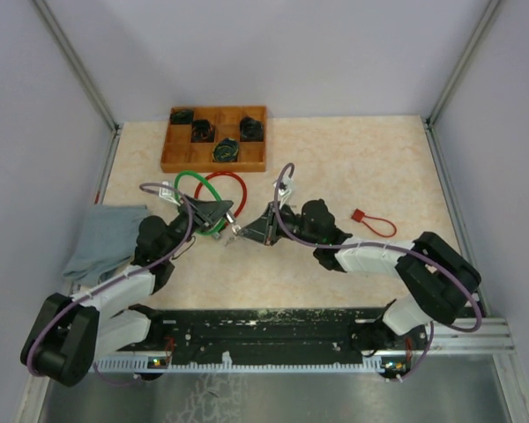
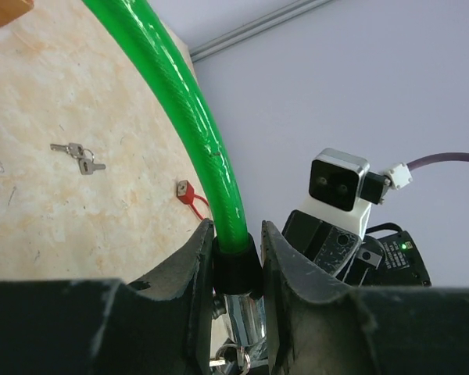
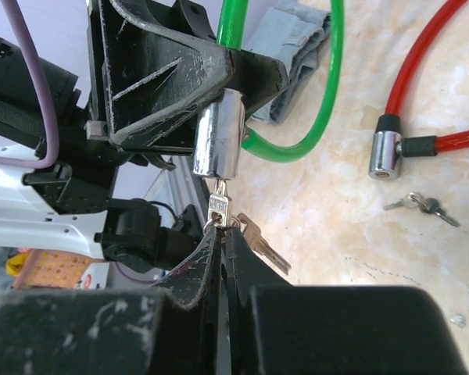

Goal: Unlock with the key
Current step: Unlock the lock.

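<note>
My left gripper (image 2: 238, 250) is shut on the green cable lock (image 2: 195, 133), its fingers clamping the black collar (image 2: 236, 269) just above the chrome cylinder (image 3: 219, 144). It holds the lock off the table. A small silver key (image 3: 219, 207) sticks in the cylinder's lower end. My right gripper (image 3: 223, 230) is shut, its tips pinching the bottom edge of that key's head at the ring. A second key (image 3: 262, 242) dangles from the same ring. In the top view the two grippers (image 1: 219, 211) (image 1: 238, 231) meet tip to tip at mid-table.
A red cable lock (image 3: 384, 154) lies on the table with its own keys (image 3: 422, 205) beside it. A grey cloth (image 1: 106, 238) lies at the left, a wooden compartment tray (image 1: 216, 138) stands at the back, and a red tag (image 1: 370, 220) lies to the right.
</note>
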Controlling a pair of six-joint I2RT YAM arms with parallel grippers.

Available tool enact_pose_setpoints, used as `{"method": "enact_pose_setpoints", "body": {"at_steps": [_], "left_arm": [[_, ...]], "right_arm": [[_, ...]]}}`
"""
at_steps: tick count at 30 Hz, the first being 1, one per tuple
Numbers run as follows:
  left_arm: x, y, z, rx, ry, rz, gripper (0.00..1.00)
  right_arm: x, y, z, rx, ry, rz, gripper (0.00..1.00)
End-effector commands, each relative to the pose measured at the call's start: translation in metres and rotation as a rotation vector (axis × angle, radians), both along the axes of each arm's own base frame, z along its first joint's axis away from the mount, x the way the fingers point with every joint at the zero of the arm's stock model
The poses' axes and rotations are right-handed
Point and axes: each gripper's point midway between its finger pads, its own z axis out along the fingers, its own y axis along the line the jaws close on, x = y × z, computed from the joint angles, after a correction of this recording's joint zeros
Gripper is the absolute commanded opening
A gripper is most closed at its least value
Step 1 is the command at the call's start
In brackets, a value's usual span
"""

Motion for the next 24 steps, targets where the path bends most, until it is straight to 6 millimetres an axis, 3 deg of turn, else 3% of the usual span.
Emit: {"method": "enact_pose_setpoints", "body": {"at_steps": [1,8,15,24], "left_arm": [[-0.026,-0.011,0.062,-0.109,-0.222,-0.116,0.00],[-0.026,-0.006,0.068,-0.078,-0.255,-0.080,0.00],[-0.018,-0.002,0.064,-0.122,-0.186,-0.039,0.00],[-0.012,-0.007,0.092,-0.183,-0.211,-0.030,0.00]], "right_arm": [[0.003,0.018,0.028,0.101,-0.010,0.040,0.03],[0.012,0.004,0.023,0.006,-0.103,-0.032,0.16],[0.012,-0.019,0.021,-0.049,-0.442,-0.073,0.34],[0.007,-0.007,0.057,0.153,-0.791,-0.090,0.39]]}}
